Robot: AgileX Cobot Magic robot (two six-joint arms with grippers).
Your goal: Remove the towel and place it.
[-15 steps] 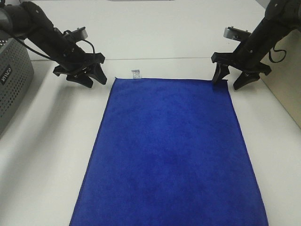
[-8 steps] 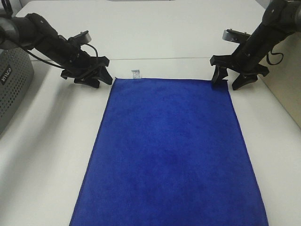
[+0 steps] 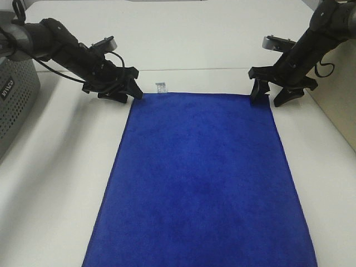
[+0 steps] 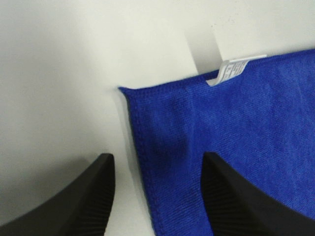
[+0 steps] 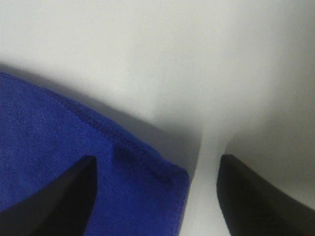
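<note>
The blue towel point(image 3: 200, 178) lies flat on the white table point(image 3: 55, 178), its white tag point(image 3: 161, 87) at the far short edge. My left gripper point(image 3: 124, 92) is open at the towel's far left corner point(image 4: 129, 93); in the left wrist view its fingers point(image 4: 88, 196) straddle the towel's side edge. My right gripper point(image 3: 271, 93) is open over the far right corner point(image 5: 172, 177), one finger point(image 5: 64, 196) over the cloth, the other off it. Neither holds the towel point(image 4: 236, 137).
A grey perforated box point(image 3: 14, 105) stands at the left edge of the table. A tan panel point(image 3: 339, 100) borders the right side. Bare white table lies beyond the towel's far edge and along both its long sides.
My left gripper has moved right, from beside the towel to its far left corner. The right gripper has barely shifted. The towel has not moved.
</note>
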